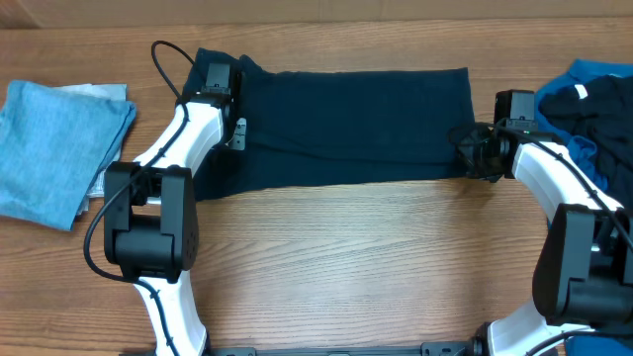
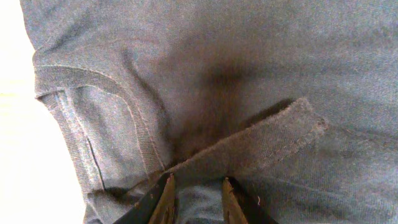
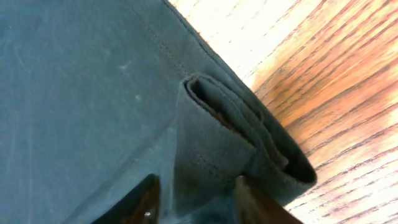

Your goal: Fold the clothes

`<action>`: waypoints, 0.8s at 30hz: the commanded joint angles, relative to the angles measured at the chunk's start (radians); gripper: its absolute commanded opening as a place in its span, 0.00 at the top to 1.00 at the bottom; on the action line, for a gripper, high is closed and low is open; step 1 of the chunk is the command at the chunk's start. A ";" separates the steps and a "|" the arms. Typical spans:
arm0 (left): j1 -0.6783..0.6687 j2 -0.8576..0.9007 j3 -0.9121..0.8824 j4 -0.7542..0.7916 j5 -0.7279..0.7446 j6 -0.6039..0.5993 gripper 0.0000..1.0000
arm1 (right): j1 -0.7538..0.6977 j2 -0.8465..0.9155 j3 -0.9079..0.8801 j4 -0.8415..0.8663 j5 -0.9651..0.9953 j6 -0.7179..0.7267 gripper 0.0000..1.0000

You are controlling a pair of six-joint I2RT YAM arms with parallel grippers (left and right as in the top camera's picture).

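Note:
The clothes in hand are a near-black navy shirt [image 1: 346, 124], spread as a wide band across the far half of the table. My left gripper [image 1: 237, 133] rests on its left end. In the left wrist view the left gripper [image 2: 196, 186] is open, fabric lying flat between the fingers and a raised hem strip [image 2: 261, 143] just past the tips. My right gripper [image 1: 473, 150] is at the shirt's right edge. There the right gripper [image 3: 199, 186] stands open astride a rolled fold of hem [image 3: 224, 124], with a gap at one finger.
A folded light blue garment [image 1: 54, 148] lies at the far left on a pale grey one [image 1: 104, 91]. A heap with royal blue cloth [image 1: 593, 71] and a dark garment [image 1: 598, 114] sits at the far right. Bare wooden table [image 1: 376, 257] fills the near half.

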 commanded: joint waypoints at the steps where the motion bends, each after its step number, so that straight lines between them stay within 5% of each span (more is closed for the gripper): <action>1: -0.003 -0.006 0.025 0.000 0.011 -0.011 0.71 | 0.001 0.001 -0.003 0.028 -0.041 0.001 0.52; 6: -0.003 -0.006 0.025 0.000 0.011 -0.011 0.70 | 0.001 0.001 -0.005 0.023 -0.050 0.012 0.53; 9: -0.003 -0.006 0.024 0.000 0.011 -0.011 0.70 | 0.001 0.001 -0.005 0.031 -0.044 0.012 0.80; 10: -0.003 -0.006 0.024 0.000 0.011 -0.011 0.70 | 0.001 0.001 -0.005 0.037 -0.040 0.012 0.82; 18: -0.003 -0.006 0.024 -0.002 0.011 -0.011 0.69 | 0.001 0.001 -0.005 0.154 -0.008 0.011 0.83; 24: -0.003 -0.006 0.024 -0.007 0.011 -0.015 0.68 | 0.001 0.001 -0.005 0.031 -0.121 0.040 0.83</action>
